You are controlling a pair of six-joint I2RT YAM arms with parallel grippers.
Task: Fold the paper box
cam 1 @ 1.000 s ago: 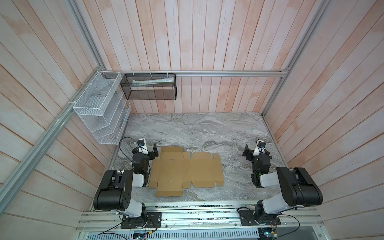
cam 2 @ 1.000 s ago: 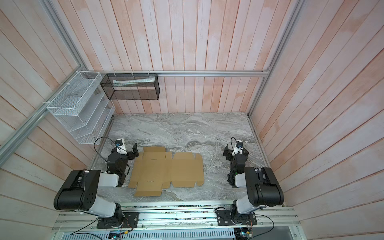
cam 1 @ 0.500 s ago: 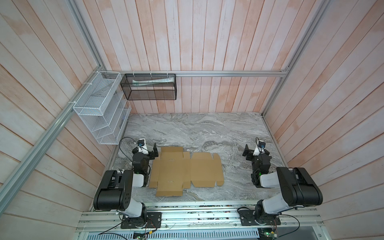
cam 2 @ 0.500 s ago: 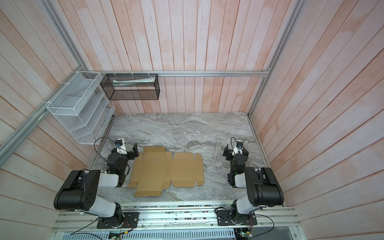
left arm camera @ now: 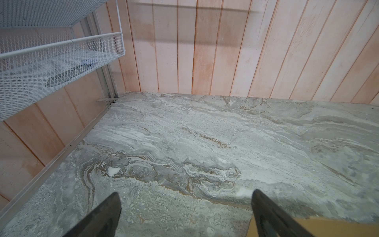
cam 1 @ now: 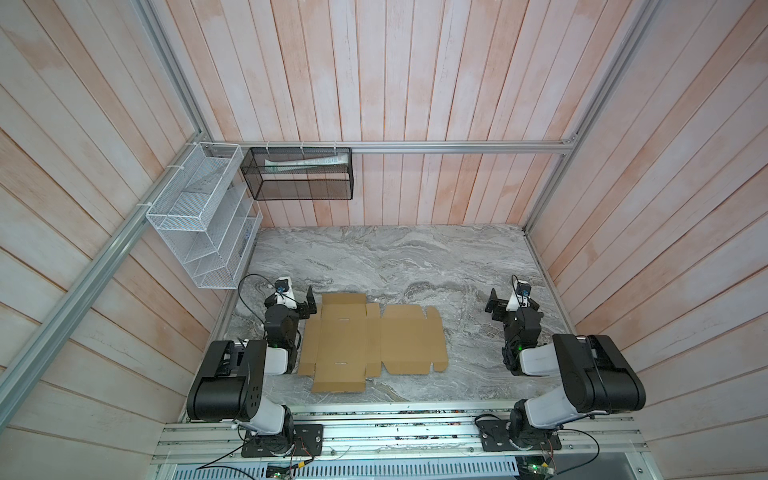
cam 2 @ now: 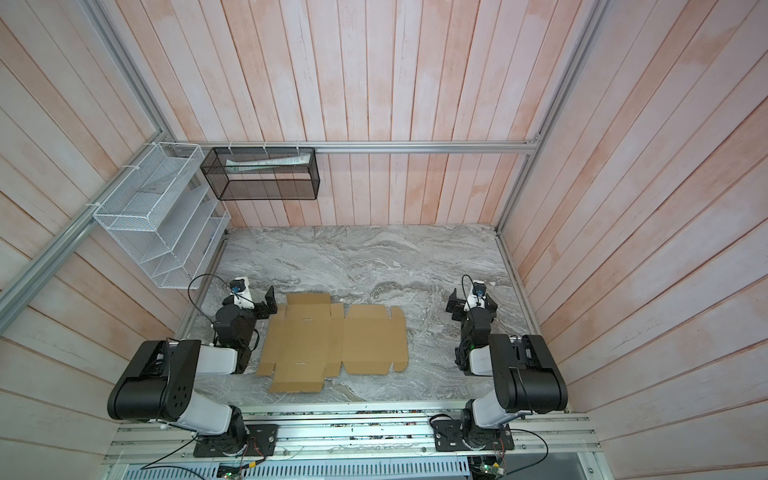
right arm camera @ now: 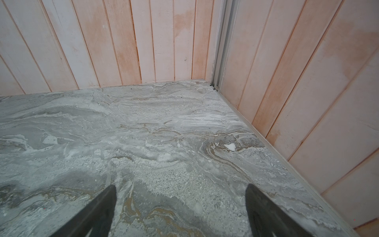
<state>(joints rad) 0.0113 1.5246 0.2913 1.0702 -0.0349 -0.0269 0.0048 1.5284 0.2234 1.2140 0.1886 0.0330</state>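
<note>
While both arms sat folded low over their bases on the rail point(cam 1: 399, 432), we had not yet made a single fold. Our left gripper point(left arm camera: 184, 195) stood released, jaws spread wide with nothing between them, just beside the left edge of the paper box point(cam 1: 370, 340); a corner of cardboard showed past one finger in the left wrist view. Our right gripper point(right arm camera: 180, 187) was slack and empty too, well apart from the box's right edge, over the marble table point(cam 1: 415, 257). The box lay as a flat die-cut sheet on the near left part of the table, every flap and tab down. We judged ourselves at the very start, the approach. The next move called for working a finger under a thin edge lying flush on the stone, probably with one arm pinning the sheet while the other raised a side flap along its crease. Farther back, a white wire rack point(cam 1: 199, 232) and a black mesh basket point(cam 1: 299, 174) hung on the walls.
</note>
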